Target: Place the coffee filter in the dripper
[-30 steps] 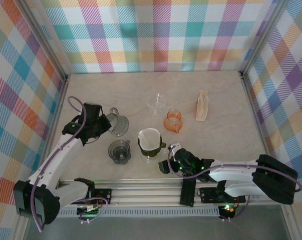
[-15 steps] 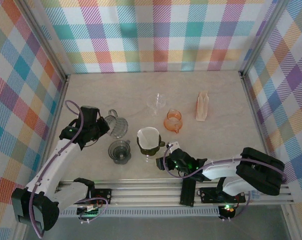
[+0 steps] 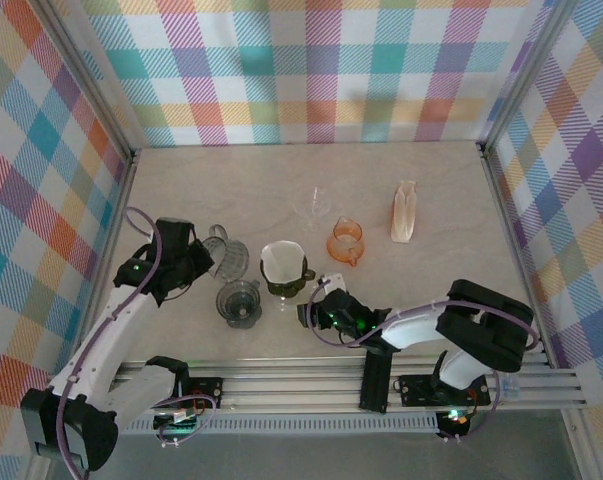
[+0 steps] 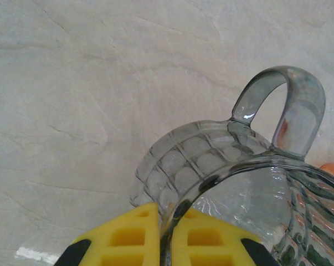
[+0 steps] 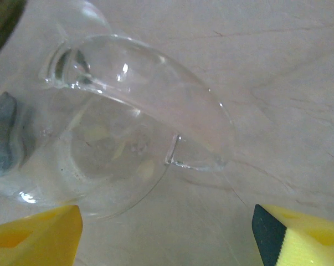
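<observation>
Beige marble worktop [image 3: 231, 180]: far strip, right edge free; near-left crowded w/ ribbed grey glass dripper [image 3: 233, 257], filter-lined olive glass dripper [image 3: 284, 268].

Seen from above, a dark olive-green dripper [image 3: 293, 285] with a small side handle stands just left of the frame's centre, a little below the middle, its mouth facing up. A white paper coffee filter [image 3: 280, 262] sits opened inside it as a cone, lining the walls up to about the rim. Right of centre and higher in the frame, a pale stack of folded filters [image 3: 405, 212] lies flat
</observation>
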